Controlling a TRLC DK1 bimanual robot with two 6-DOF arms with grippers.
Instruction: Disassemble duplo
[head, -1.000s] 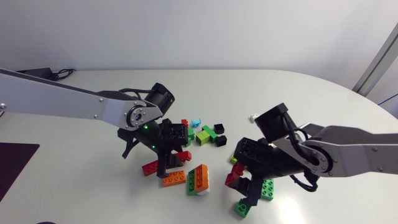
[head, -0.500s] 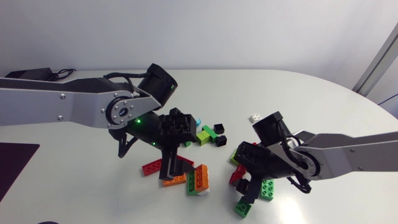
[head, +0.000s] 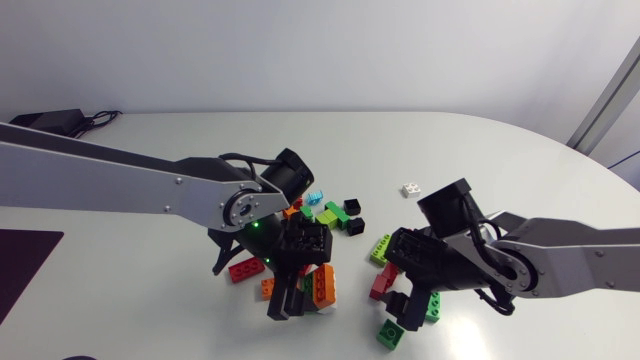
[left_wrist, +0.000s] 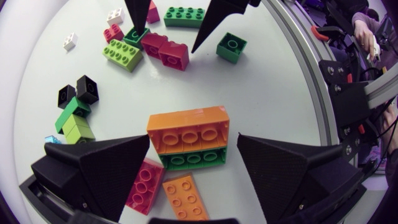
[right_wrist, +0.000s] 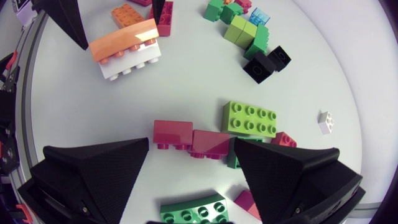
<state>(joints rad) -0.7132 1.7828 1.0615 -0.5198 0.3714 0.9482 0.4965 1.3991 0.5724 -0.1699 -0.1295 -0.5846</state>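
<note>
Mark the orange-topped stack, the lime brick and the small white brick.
orange-topped stack (left_wrist: 189, 137), left wrist view, studded orange face.
lime brick (right_wrist: 250, 119), right wrist view, studded top.
small white brick (head: 410, 189), head view, its middle.

From above, the left pincer (head: 287, 303) covers part of the orange-topped stack (head: 323, 284).

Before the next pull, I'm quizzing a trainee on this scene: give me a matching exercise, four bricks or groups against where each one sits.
Things:
1. orange stack
2. joined red bricks
3. small white brick
4. black bricks

Places:
A. alone, touching nothing
B. between the open fingers of the left gripper
C. next to the two small lime bricks by the pale blue brick
D. just ahead of the open right gripper

Pairs: 1-B; 2-D; 3-A; 4-C
</note>
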